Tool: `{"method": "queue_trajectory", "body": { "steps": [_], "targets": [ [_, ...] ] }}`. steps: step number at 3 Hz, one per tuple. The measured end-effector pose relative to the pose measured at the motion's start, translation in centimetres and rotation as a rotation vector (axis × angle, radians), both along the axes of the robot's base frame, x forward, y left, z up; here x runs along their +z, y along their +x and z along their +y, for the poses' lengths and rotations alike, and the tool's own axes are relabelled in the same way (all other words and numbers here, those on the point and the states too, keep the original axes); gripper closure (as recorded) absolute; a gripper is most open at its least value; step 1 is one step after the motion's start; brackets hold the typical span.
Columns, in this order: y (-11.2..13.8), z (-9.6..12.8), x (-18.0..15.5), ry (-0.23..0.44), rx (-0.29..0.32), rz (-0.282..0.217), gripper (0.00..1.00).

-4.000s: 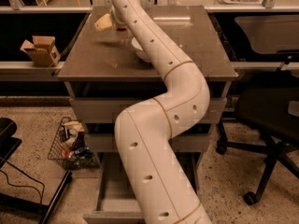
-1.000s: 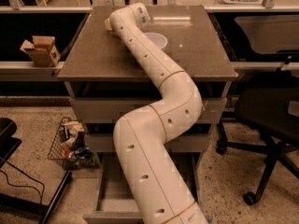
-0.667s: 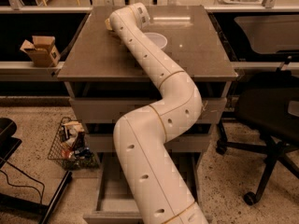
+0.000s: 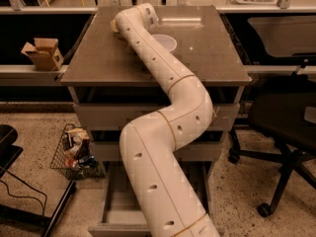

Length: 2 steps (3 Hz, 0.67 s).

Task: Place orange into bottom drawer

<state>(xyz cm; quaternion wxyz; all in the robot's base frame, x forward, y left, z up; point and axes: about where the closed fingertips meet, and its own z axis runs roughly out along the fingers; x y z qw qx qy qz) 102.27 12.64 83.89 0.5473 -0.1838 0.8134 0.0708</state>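
Orange: not in sight from where I stood. If it was on the worktop (image 4: 98, 58), it lay hidden behind the end of the arm.

Bottom drawer (image 4: 116, 204): stood pulled out at the foot of the cabinet. Part of its grey floor showed, and the rest was screened by the arm's lower segment.

Step in hand, as I judged it: the pick, at the far-left of the worktop. Placement in the drawer was not yet begun. The next move would call for a secure hold on the fruit, a lift clear of the white bowl (image 4: 167, 42) just beside the arm, then a long swing back and down to the drawer.

Gripper (image 4: 115, 26): low at the worktop's far-left corner, mostly behind the wrist. Whether it was spread or clamped, I could not tell.

Arm (image 4: 168, 127): rose from the bottom of view, bent in an S in front of the drawers, and reached flat across the worktop.
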Motion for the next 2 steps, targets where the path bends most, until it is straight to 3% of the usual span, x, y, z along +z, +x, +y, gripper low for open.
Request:
{"method": "queue_trajectory", "body": {
  "steps": [1, 2],
  "targets": [
    [-1.6, 1.2, 1.4, 0.01, 0.073, 0.034, 1.0],
    [-4.8, 0.6, 4.5, -0.043, 0.177, 0.072, 1.0]
  ]
}}
